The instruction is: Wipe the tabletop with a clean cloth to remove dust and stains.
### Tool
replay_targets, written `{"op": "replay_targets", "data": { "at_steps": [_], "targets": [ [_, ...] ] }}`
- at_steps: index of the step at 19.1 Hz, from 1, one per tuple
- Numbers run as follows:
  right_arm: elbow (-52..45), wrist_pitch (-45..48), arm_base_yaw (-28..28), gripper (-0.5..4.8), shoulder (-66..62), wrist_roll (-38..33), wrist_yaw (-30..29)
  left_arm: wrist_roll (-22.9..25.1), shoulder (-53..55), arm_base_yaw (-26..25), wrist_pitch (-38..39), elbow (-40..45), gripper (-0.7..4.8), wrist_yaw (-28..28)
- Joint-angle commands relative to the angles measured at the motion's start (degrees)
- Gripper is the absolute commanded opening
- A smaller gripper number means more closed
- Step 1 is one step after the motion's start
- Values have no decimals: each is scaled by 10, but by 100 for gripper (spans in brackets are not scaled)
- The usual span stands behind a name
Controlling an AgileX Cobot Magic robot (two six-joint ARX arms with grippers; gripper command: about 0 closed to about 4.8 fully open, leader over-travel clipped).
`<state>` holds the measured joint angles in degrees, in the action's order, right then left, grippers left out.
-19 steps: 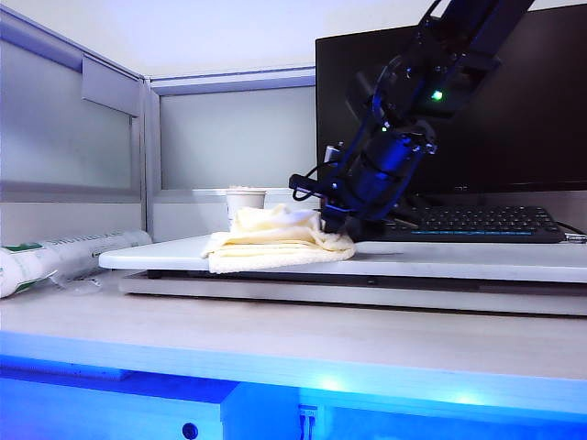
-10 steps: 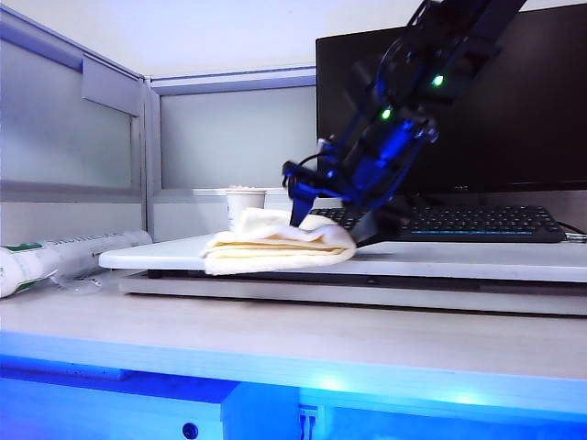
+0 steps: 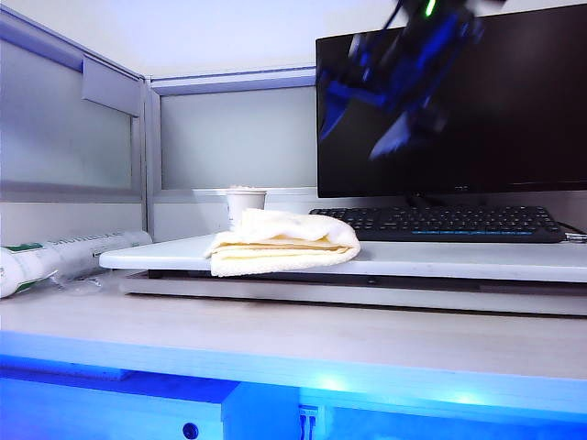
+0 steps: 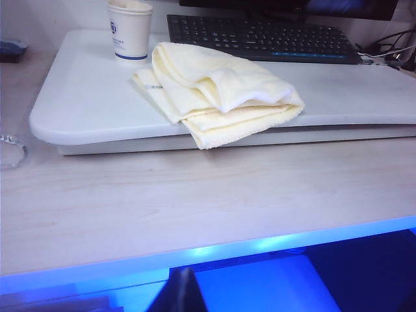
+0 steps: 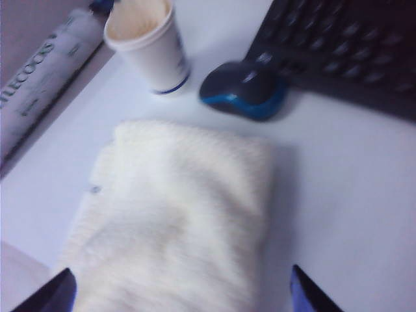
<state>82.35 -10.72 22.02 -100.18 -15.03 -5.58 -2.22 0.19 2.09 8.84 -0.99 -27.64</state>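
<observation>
The cream cloth (image 3: 280, 243) lies in bunched folds on the white tabletop (image 3: 459, 258), one corner hanging over the front edge (image 4: 198, 136). My right gripper (image 3: 358, 128) hangs blurred high above the cloth, in front of the monitor. In the right wrist view the gripper (image 5: 182, 296) is open, a fingertip on either side of the cloth (image 5: 175, 214) far below, and it holds nothing. Of my left gripper (image 4: 175, 296) only a dark sliver shows, low in front of the desk edge and far from the cloth (image 4: 221, 91).
A white paper cup (image 3: 245, 203) stands just behind the cloth, with a dark mouse (image 5: 244, 94) beside it. A black keyboard (image 3: 440, 222) and monitor (image 3: 514, 110) occupy the back right. A printed roll (image 3: 55, 257) lies on the wood-grain desk (image 3: 275, 339) at the left.
My right gripper opened and let go of the cloth, then rose steeply away from it towards the monitor. The cloth has settled flatter on the tabletop.
</observation>
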Motion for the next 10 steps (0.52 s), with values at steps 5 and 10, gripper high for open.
{"op": "replay_targets", "data": {
  "at_steps": [5,10],
  "targets": [
    [0,-89,-12,363,109,93,66,3,0,0,15,-1,-6,62],
    [-58,-87,-34,363,205,97,72,3,0,0,22,-1,-6,144]
  ]
}}
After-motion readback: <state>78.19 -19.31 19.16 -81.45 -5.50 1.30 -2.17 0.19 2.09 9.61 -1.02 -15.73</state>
